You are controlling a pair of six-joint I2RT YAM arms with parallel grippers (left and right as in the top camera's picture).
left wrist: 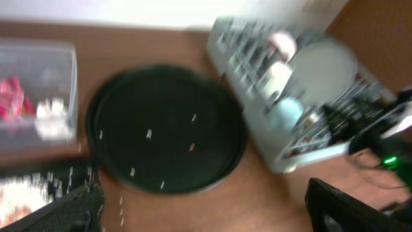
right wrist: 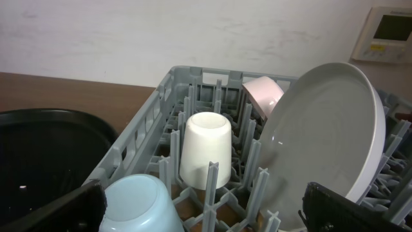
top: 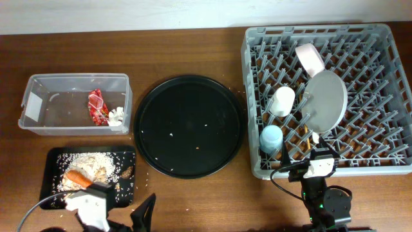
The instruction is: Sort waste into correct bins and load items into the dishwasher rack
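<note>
At the right of the table, the dishwasher rack (top: 252, 96) carries a cream cup (top: 281, 101) and a light blue cup (top: 271, 137), both mouth down. A pale plate (top: 326, 101) stands on edge among the pegs, and a pinkish bowl (top: 310, 58) is tilted behind it. Thin pieces (top: 314, 140) just below the plate may be cutlery; they are too small to tell.

At the left, the clear tub (top: 77, 77) holds a red wrapper (top: 96, 106) and a tissue bit (top: 116, 116). The shallow black tray (top: 51, 193) in front of it holds a carrot (top: 77, 177), grainy scraps (top: 93, 164) and a brown lump (top: 127, 171). Between tub and rack, the round black tray (top: 193, 103) bears only a few pale crumbs (top: 172, 135).

The left gripper (left wrist: 201, 193) hangs at the near edge facing the round tray, fingers spread wide and empty. The right gripper (right wrist: 203, 193) faces the rack just before the blue cup, likewise spread and grasping nothing.

Judged step: loading appears complete or nearly so, but the carrot still lies on the shallow black tray.

Judged next move: the left gripper reaches down to the shallow black tray with the carrot. The crumbs on the round tray look too fine for a two-finger pinch, so a reach there would call for a low, careful approach and may gain little.
</note>
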